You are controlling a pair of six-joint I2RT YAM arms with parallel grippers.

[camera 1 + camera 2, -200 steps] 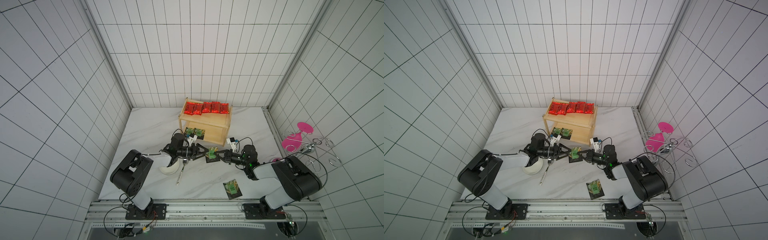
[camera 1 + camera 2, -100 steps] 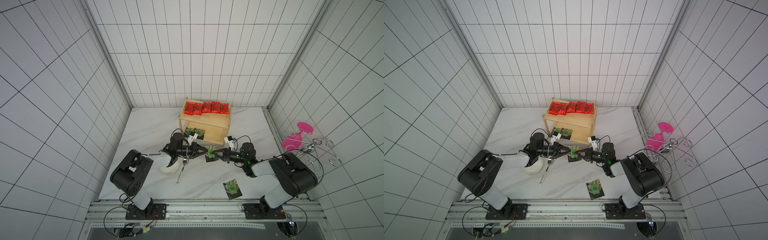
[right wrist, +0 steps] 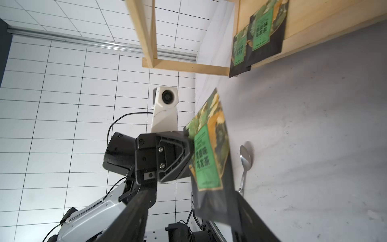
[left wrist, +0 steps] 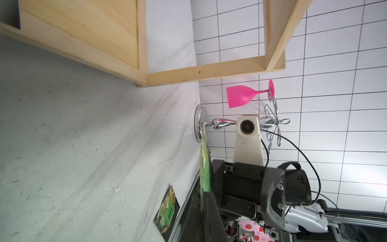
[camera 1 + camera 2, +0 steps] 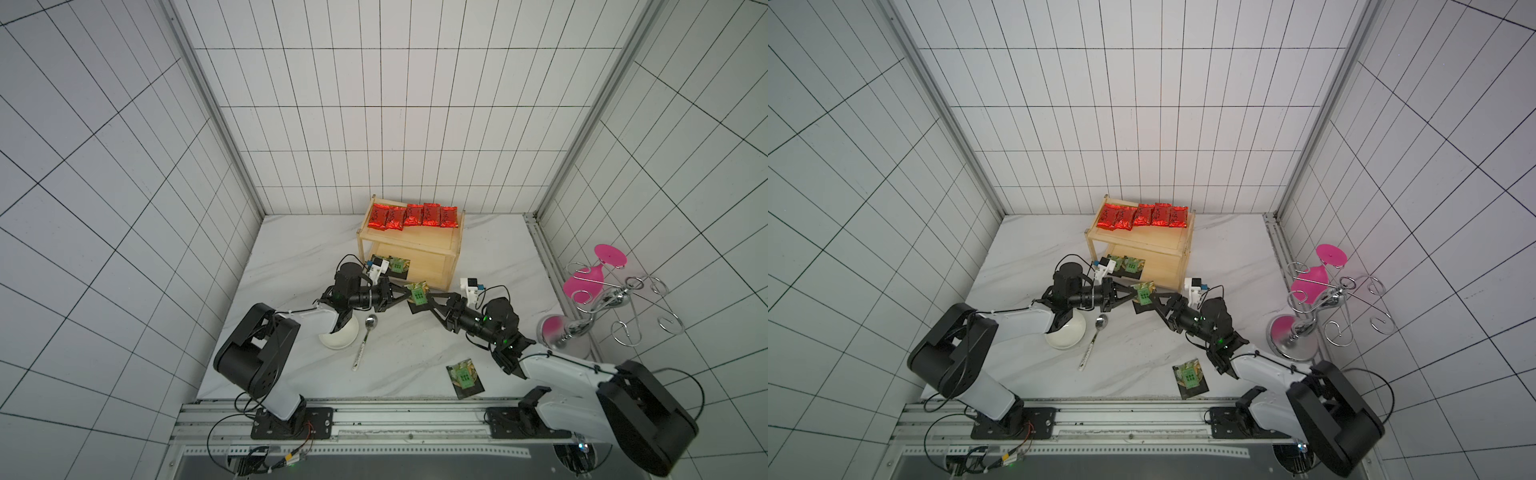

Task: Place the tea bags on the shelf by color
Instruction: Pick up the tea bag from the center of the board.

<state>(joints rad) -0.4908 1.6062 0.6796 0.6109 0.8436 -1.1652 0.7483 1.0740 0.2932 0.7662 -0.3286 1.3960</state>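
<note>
Before the shelf, we hand a black packet across — left gripper clamped on it, right gripper parted; next, onto the lower tier.

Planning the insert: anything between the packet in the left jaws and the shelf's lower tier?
Nothing visible. The black packet, pinched by the left gripper, hangs just before the shelf's lower board, bare beside the two packets already there. The right gripper, jaws open, stands beside the packet, not between it and the shelf.
</note>
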